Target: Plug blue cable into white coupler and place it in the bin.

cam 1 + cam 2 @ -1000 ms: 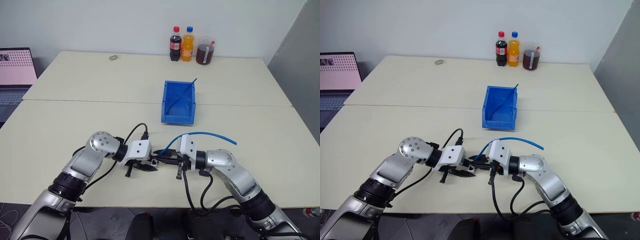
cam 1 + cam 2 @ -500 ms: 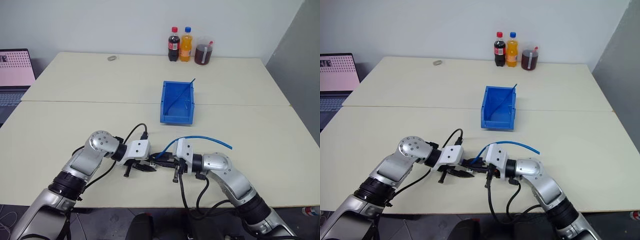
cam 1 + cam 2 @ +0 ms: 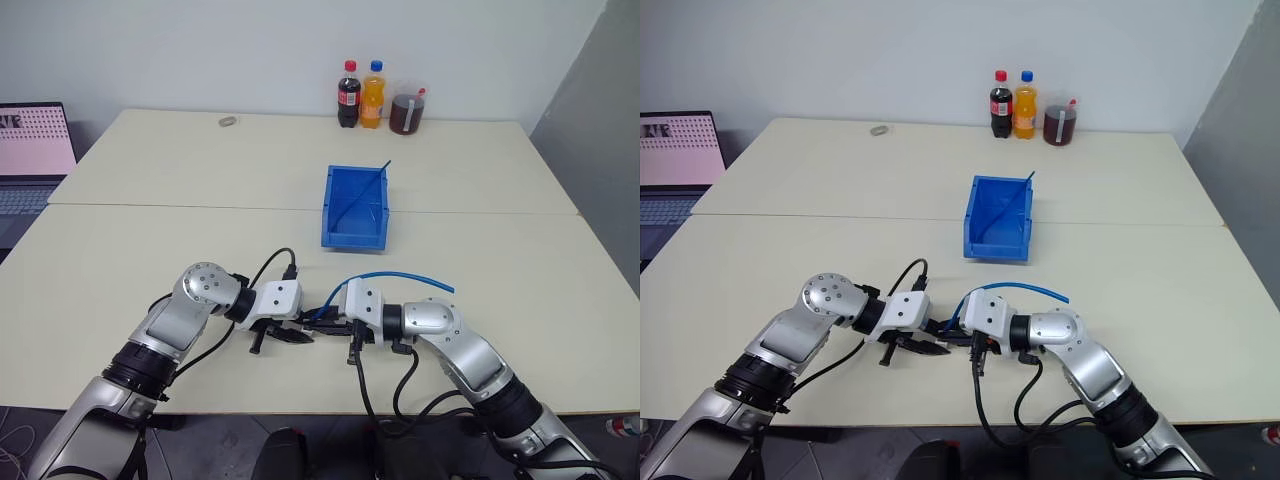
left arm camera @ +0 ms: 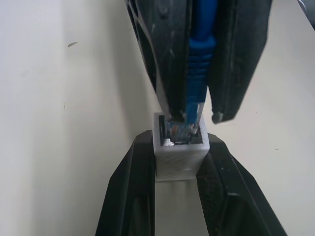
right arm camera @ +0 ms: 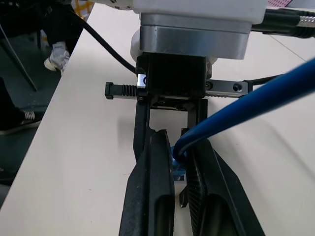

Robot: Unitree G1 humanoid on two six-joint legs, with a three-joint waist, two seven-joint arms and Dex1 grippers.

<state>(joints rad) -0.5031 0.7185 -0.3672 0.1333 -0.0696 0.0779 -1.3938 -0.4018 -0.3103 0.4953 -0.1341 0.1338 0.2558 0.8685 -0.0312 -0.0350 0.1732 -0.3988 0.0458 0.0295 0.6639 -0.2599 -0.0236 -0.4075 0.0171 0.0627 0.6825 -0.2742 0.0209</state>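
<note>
Your table (image 3: 150, 250) carries the bin (image 3: 356, 207) at centre, a thin dark wire (image 3: 362, 190) leaning inside it. Nearer you, the left end effector (image 4: 179, 169) is clamped on the white coupler (image 4: 180, 152); the right end effector (image 5: 179, 162) pinches the blue cable (image 3: 405, 277), its plug tip inside the coupler's opening; depth unclear.

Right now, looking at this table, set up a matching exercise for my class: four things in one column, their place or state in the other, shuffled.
Things:
1. white coupler
2. blue cable
3. bin
4. bottles

Places or states:
A. at the table's far edge
B. plug gripped by the right end effector
C. mid-table, beyond both arms
D. clamped in the left end effector

Pairs: 1-D, 2-B, 3-C, 4-A
</note>
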